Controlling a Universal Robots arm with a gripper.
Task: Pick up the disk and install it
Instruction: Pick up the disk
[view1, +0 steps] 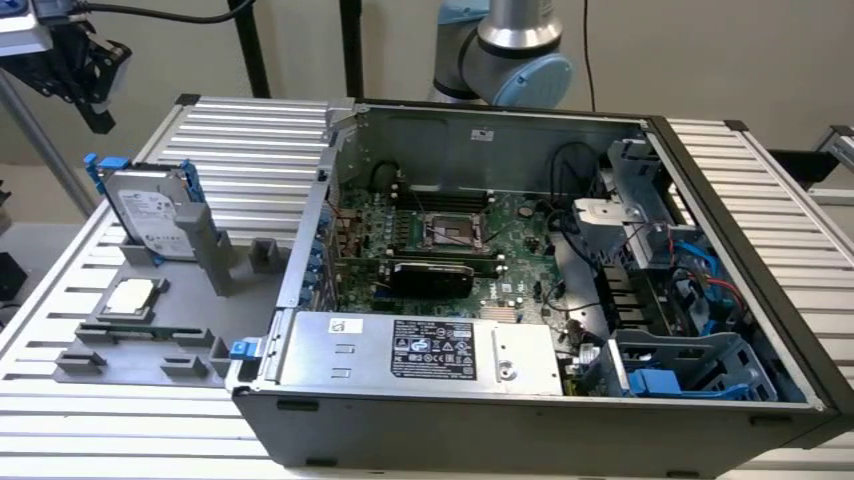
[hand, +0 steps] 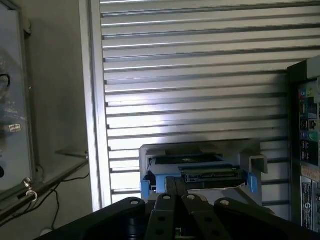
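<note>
Currently the disk (view1: 144, 208) stands on edge in a slot of the grey holder (view1: 134, 345). The holder sits on the slatted table (view1: 254, 130), to the exterior view's left of the open computer case (view1: 534, 300), and a small silver chip (view1: 130, 297) lies flat on it just in front of the disk. In the wrist view, the gripper (hand: 176, 182) points toward the disk (hand: 200, 167), apart from it, its black fingers (hand: 169, 195) drawn together on nothing.
</note>
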